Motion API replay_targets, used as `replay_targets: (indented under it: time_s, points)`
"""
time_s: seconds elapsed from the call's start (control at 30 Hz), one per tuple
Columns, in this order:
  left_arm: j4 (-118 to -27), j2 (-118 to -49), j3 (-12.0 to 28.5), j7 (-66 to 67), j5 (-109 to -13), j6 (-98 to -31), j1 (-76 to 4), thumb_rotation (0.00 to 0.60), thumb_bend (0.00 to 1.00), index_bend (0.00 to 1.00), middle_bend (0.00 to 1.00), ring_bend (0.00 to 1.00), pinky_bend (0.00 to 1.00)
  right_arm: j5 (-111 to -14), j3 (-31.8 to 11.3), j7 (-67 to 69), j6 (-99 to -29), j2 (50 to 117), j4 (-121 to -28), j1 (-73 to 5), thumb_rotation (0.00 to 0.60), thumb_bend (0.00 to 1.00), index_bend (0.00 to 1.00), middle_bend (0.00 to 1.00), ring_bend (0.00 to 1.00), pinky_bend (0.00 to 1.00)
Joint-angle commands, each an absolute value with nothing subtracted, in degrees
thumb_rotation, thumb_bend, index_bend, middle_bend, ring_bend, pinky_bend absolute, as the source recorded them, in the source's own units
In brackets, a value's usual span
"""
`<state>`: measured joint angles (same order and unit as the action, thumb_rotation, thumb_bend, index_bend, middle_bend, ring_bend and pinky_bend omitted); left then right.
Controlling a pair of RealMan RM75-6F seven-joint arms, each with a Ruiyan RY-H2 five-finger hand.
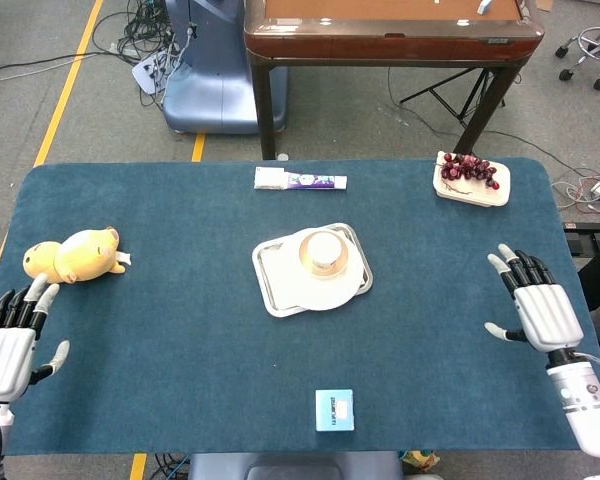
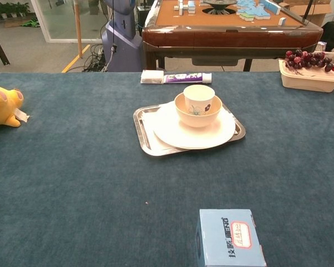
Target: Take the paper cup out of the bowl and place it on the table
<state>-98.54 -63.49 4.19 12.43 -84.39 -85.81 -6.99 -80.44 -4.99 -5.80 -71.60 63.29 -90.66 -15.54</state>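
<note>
A white paper cup (image 2: 199, 96) (image 1: 325, 250) stands upright inside a tan bowl (image 2: 195, 116) (image 1: 306, 256). The bowl sits on a white plate (image 2: 172, 133) on a metal tray (image 2: 142, 123) (image 1: 268, 271) at the table's middle. My left hand (image 1: 10, 343) lies open at the table's near left edge, fingers spread, holding nothing. My right hand (image 1: 536, 308) is open at the near right edge, also holding nothing. Both hands are far from the cup and appear only in the head view.
A yellow plush toy (image 1: 73, 256) (image 2: 3, 105) lies at the left. A small blue box (image 1: 334, 409) (image 2: 230, 237) sits near the front edge. A tub of grapes (image 1: 471, 178) (image 2: 310, 68) stands at the far right, and a toothpaste box (image 1: 301, 181) (image 2: 175, 77) lies at the far edge.
</note>
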Motion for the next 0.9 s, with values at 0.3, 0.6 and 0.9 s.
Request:
replay_targets:
  time_s: [0.3,0.6,0.9]
  points:
    - [-98.5,-62.9,4.3,10.8,-83.9,-87.1,-6.0,0.6,0.32,0.0,0.0,0.0,0.0,-75.8,-8.0,-2.8,-60.9,61.1,-91.2,-22.0,0.6,0.16,0.0,0.05,0.0,0.07]
    - [-98.4,-62.2,4.6,9.6,-83.8,-87.8,-5.5,0.6,0.32,0.0,0.0,0.0,0.0,-69.5,-10.8,-4.4,-49.7,60.0,-91.3,-29.5,0.6,0.16,0.0,0.05,0.0,0.07]
    - [-98.5,-61.2,5.4,7.2,-82.7,-88.1,-5.2,0.6,0.32,0.0,0.0,0.0,0.0,-64.1,-12.6,-6.5,-37.8,62.8,-89.0,-39.5,0.6,0.16,0.0,0.05,0.0,0.07]
